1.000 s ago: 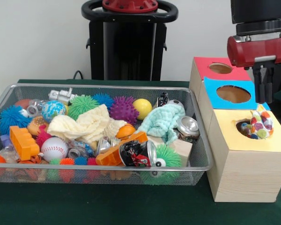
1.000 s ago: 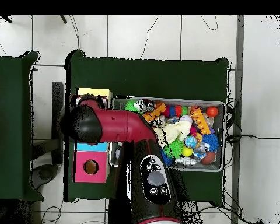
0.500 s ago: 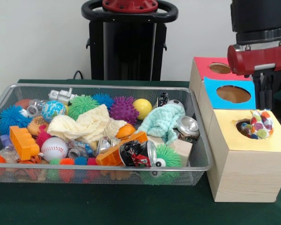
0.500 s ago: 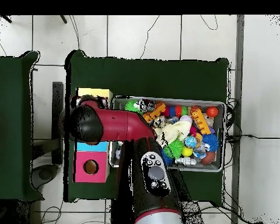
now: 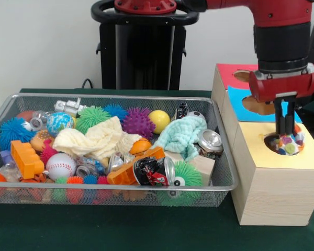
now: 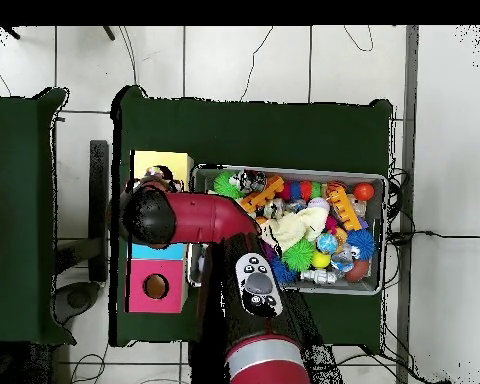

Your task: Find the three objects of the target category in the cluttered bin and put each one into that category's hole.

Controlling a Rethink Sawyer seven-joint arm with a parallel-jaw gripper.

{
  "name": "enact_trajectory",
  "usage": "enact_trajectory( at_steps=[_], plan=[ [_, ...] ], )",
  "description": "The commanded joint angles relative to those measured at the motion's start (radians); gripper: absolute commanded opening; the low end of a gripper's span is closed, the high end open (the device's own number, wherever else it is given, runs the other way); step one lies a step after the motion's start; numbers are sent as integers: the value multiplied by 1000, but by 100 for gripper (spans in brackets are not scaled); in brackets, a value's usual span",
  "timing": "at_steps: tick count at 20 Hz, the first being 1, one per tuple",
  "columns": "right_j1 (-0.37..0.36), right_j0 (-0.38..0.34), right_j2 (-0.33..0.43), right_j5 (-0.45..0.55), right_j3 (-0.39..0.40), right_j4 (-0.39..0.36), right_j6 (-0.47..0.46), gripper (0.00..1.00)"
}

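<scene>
The wire mesh bin (image 5: 94, 186) holds a heap of toys, cans and cloths; no confetti cloth shows among them. A confetti-patterned cloth (image 5: 292, 147) sits bunched in the round hole (image 5: 270, 139) of the yellow-topped box (image 5: 282, 161), and part of it sticks up above the rim. My gripper (image 5: 284, 130) hangs at a slight tilt over that hole. Its fingers are close together and empty, with the tips at the top of the cloth. In the overhead view the arm covers the gripper beside the yellow box (image 6: 162, 164).
The blue-topped box (image 5: 239, 102) and the red-topped box (image 5: 226, 73) stand behind the yellow one. The bin (image 6: 384, 235) holds a cream cloth (image 5: 99, 138), a mint-green cloth (image 5: 183, 133), spiky balls, a baseball (image 5: 60, 164), cans and an orange brick (image 5: 25, 158).
My gripper has come down onto the confetti cloth. The cloth sits slightly lower.
</scene>
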Motion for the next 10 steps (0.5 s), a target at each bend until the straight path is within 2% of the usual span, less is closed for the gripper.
enact_trajectory(
  at_steps=[1,10],
  plan=[
    [89,0,-5,83,-32,-45,76,0],
    [105,-3,4,56,-32,-45,77,0]
  ],
)
